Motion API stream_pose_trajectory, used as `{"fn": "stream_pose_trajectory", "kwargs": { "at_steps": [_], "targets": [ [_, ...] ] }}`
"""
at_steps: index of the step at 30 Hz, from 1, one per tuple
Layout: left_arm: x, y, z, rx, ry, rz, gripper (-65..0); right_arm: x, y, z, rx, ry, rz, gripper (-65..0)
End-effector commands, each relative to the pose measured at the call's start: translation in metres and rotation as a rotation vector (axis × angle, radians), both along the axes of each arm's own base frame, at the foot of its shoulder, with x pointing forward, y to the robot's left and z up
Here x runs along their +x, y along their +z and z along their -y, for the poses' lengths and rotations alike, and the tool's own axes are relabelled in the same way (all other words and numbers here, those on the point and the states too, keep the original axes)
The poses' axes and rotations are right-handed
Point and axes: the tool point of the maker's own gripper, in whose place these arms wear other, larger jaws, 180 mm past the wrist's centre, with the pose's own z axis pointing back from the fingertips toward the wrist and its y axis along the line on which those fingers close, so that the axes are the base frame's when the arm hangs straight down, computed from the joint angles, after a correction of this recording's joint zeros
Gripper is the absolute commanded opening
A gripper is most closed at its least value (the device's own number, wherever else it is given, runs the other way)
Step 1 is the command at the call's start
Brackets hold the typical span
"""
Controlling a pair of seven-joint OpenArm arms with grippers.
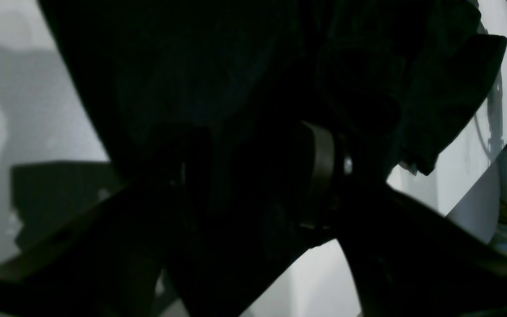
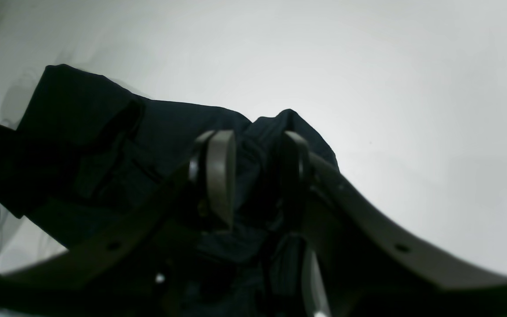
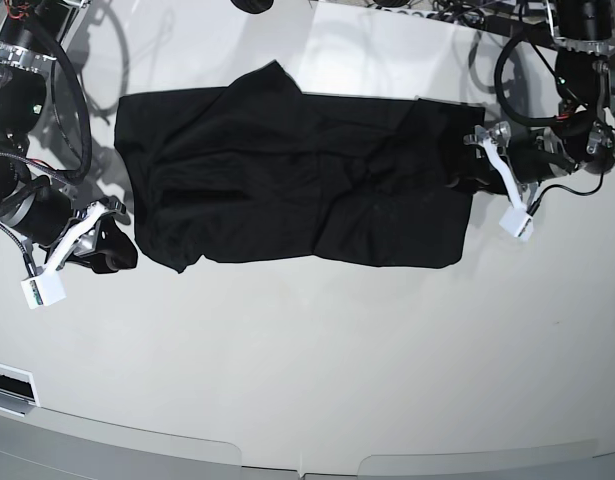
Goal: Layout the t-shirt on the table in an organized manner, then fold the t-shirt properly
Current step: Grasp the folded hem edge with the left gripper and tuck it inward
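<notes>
Black t-shirt [image 3: 297,180] flat on table [image 3: 317,370], no readable writing; right jaws part open above cloth; left jaws unclear.

The t-shirt [image 3: 287,180] is soft black cloth, dull and a bit wrinkly. The table [image 3: 317,360] is white, smooth and shiny. The right gripper [image 2: 253,176] has dark, smooth fingers [image 2: 220,171] that look like plastic

t-shirt [image 3: 297,180] spread on table [image 3: 317,350], a hand at each end
</notes>
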Motion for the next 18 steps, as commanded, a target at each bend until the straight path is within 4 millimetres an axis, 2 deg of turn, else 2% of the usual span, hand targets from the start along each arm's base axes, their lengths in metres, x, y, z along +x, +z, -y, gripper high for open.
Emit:
{"fn": "stream_pose_trajectory", "kwargs": {
  "at_steps": [1,11,15,17,18],
  "targets": [
    [0.01,0.014,0.004,-0.023,-0.012,0.051,-33.8,0.008,0.017,0.002,0.001,0.004,0.063,-45.7],
    [-0.018,0.006,0.07,-0.105,-0.205,-0.008,-33.8,0.008,0.017,0.002,0.004,0.004,0.064,-45.7],
    [-0.025,0.007,0.085,-0.11,-0.262,-0.01,-34.2,0.008,0.017,0.002,0.005,0.004,0.064,-45.7],
    [-0.019,0.014,0.086,-0.108,-0.267,0.018,-42.5,0.01,0.02,0.002,0.015,0.002,0.076,-45.7],
    [-0.013,0.019,0.084,-0.103,-0.264,0.041,-50.7,0.012,0.028,0.003,0.039,-0.005,0.097,-45.7]
  ]
}}
